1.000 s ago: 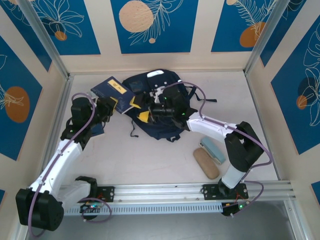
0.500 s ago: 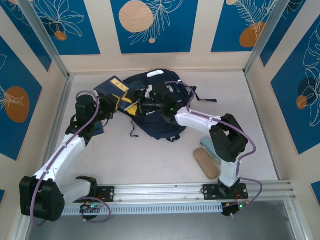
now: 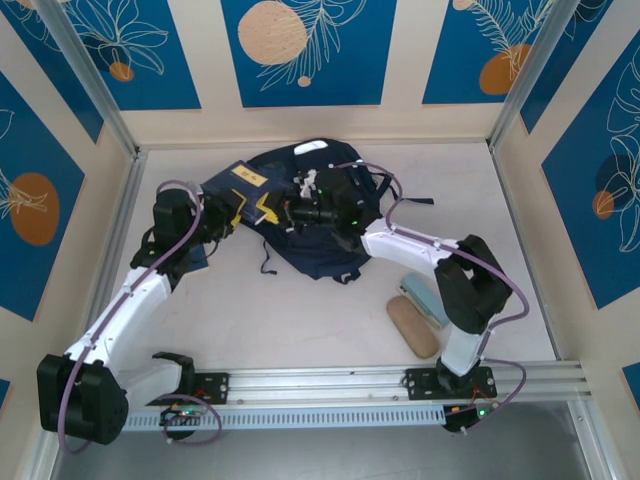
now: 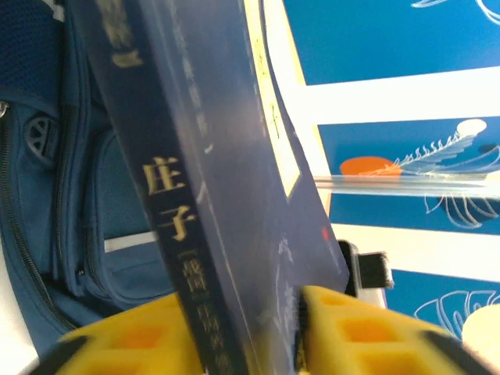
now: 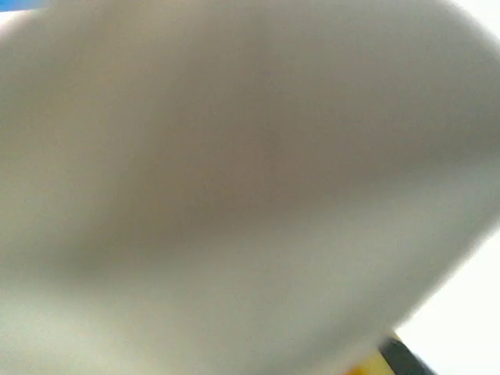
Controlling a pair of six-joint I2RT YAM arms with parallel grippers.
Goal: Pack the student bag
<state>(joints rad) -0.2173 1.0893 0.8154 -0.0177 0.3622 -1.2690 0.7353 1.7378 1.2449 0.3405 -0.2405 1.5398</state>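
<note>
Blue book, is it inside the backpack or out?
Out: the blue book lies cover-up at the backpack's left edge, between the left tool's fingers.

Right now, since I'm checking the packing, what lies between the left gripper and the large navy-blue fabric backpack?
A navy-blue book with gold lettering stands between the left gripper's yellow fingers, backpack behind it (left wrist view).
</note>
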